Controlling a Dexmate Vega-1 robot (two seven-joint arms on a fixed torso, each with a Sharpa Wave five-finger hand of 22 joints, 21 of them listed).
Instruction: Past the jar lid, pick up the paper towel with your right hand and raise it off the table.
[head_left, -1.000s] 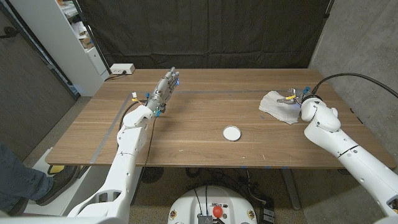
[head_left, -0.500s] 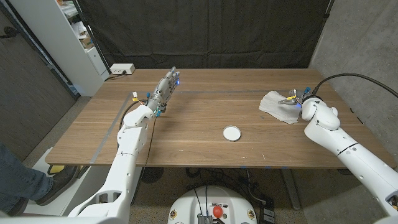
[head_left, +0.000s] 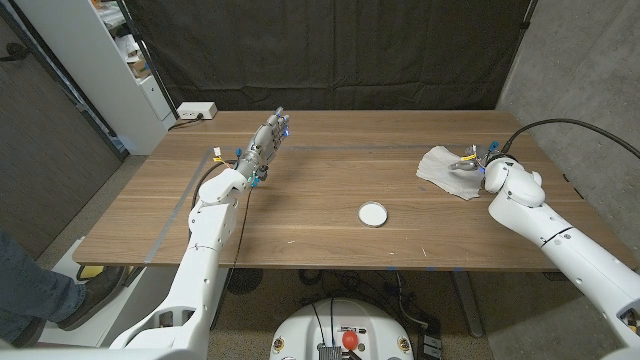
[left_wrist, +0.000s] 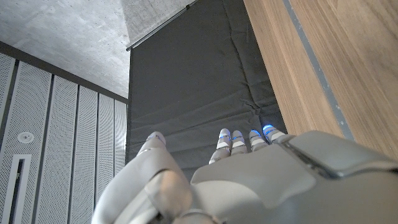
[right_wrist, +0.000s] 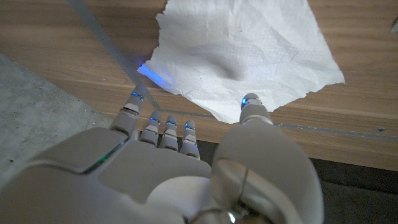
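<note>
Broad brown wooden table (head_left: 320, 215) across the middle of the head frame, dark curtain behind. Long white left arm rising from the lower left, its grey left hand (head_left: 266, 145) in the upper left-centre of the table, fingers extended and apart, holding nothing. White right arm entering from the lower right, its grey right hand (head_left: 476, 158) at the right of the frame, over the near edge of the crumpled white paper towel (head_left: 443, 165); fingers spread, nothing gripped yet, contact with the sheet not clear from above. Paper towel lying flat on the wood in the upper right of the head frame, long axis running roughly left to right, well beyond and to the right of the small round white jar lid (head_left: 372, 213) at centre-right. From the right wrist camera, same paper towel (right_wrist: 249, 53) just ahead of the fingertips (right_wrist: 250, 102), thumb tip at its ragged edge, other fingers just short of it. Right hand (right_wrist: 180, 168) far nearer than the left; judged next: small reach forward onto the sheet, then a pinch and lift.
</note>
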